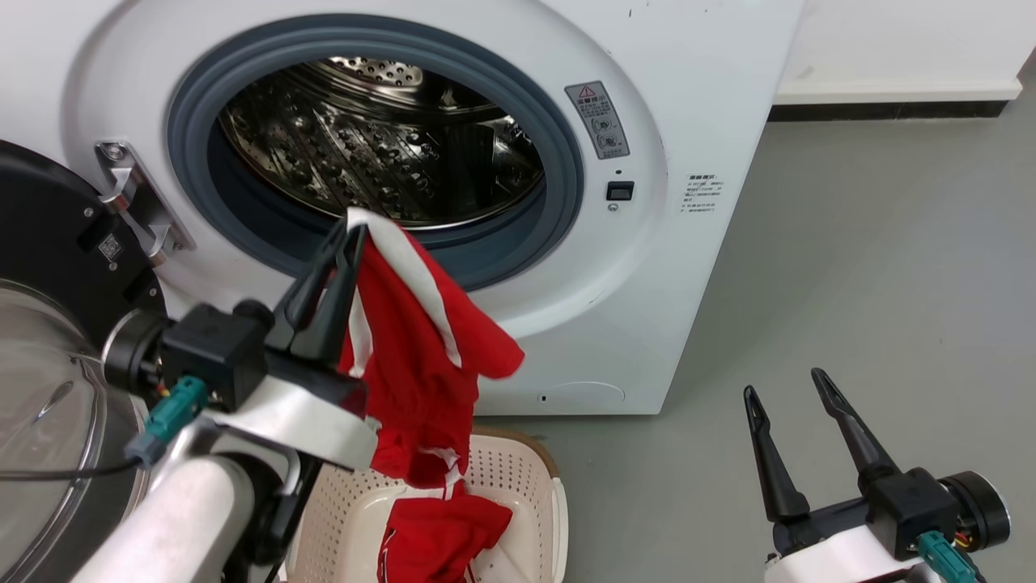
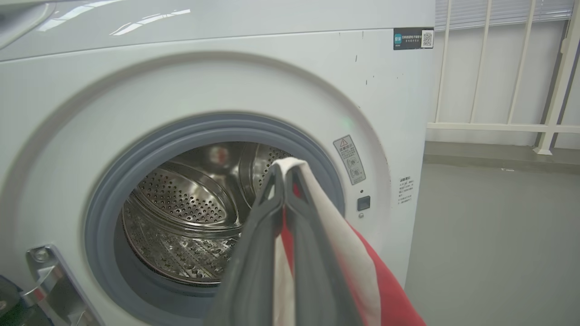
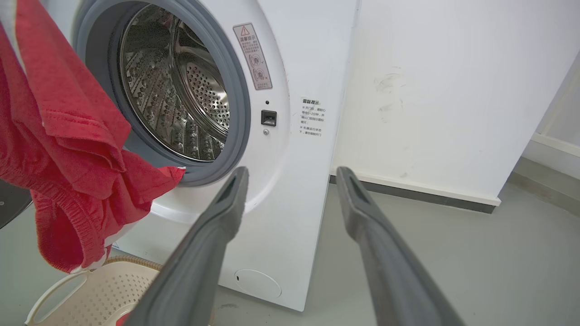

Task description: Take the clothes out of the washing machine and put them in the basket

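Clamped by its white trim in left pincer (image 1: 344,235): red-and-white garment (image 1: 413,340), hanging below the tips and directly over basket (image 1: 510,478), so releasing should drop it in. Already lying in basket: second red garment (image 1: 441,538). Beyond the tips, washing-machine drum (image 1: 364,146), apparently empty. Well to the side, right pincer (image 1: 783,382), fingers apart, holding nothing.

The drum (image 1: 380,146) mouth is left open, the door (image 1: 48,324) swung aside at the left. Its lower edge is partly screened by the garment (image 1: 413,340) clamped in the left gripper (image 1: 344,235) and hung over the basket (image 1: 510,474). Open floor (image 1: 850,267) is left around the right gripper (image 1: 783,384).
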